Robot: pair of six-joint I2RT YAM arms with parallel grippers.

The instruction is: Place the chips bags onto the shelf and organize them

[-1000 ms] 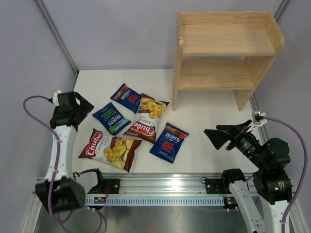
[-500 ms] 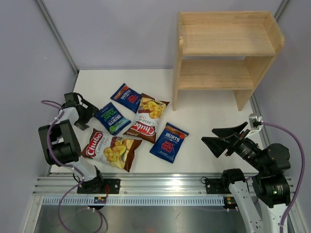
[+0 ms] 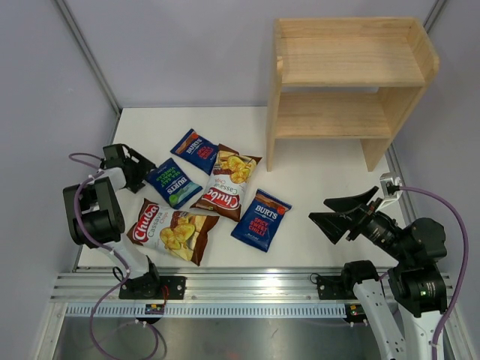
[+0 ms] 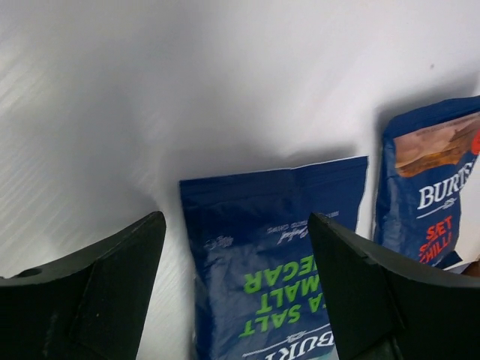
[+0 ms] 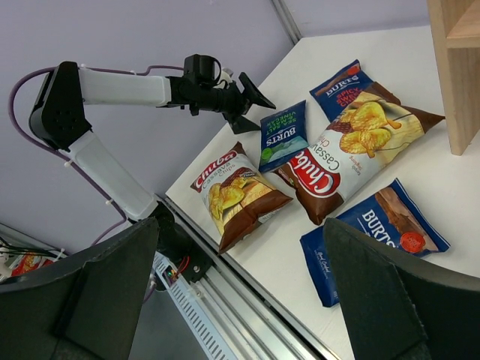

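Five chips bags (image 3: 225,191) lie clustered on the white table (image 3: 322,180), none on the wooden shelf (image 3: 349,75) at far right. The left hand (image 3: 139,168) gapes wide astride the green-lettered bag (image 3: 173,184). The right hand (image 3: 318,210) hovers wide and empty. Pale lilac walls (image 3: 187,52) surround the table.

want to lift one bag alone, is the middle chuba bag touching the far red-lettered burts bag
Touching. Right wrist view: the middle Chuba bag overlaps the edge of the far Burts bag.
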